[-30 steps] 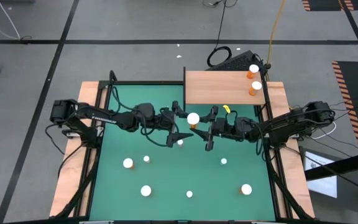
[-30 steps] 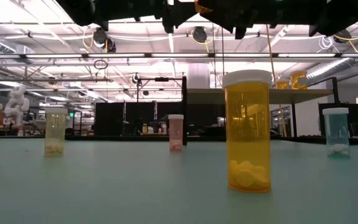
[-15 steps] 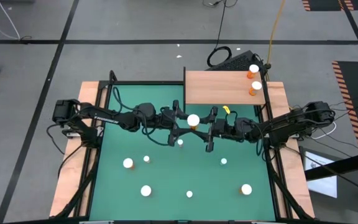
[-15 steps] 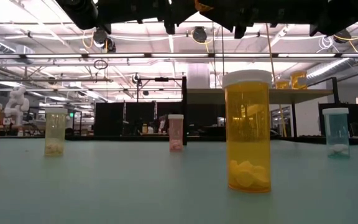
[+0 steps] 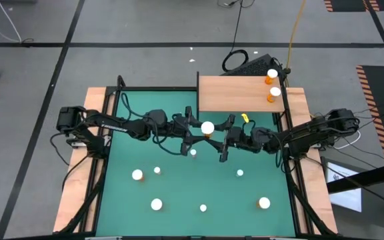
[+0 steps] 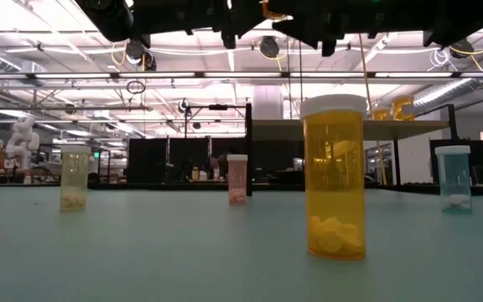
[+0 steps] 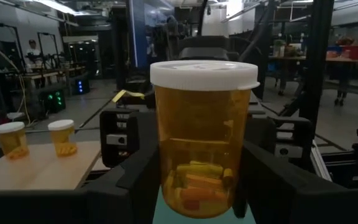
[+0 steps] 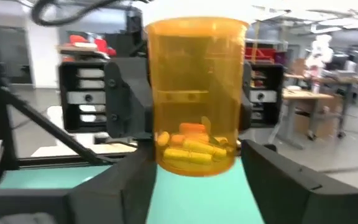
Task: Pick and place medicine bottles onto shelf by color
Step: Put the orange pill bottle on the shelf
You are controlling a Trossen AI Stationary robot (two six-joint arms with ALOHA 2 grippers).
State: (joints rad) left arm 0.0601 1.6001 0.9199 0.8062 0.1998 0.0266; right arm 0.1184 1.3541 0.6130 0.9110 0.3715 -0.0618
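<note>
A green mat (image 5: 179, 193) between wooden side strips (image 5: 79, 193), black cable (image 5: 235, 60) beyond.

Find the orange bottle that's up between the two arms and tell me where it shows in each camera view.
High view: the held orange bottle shows its white cap between both arms, just below the shelf.
Low view: only a sliver of orange at the top edge, probably it.
Left wrist view: centre, filling the picture.
Right wrist view: centre, cap cut off.
Shared landmark: the two orange bottles on the shelf.
</note>
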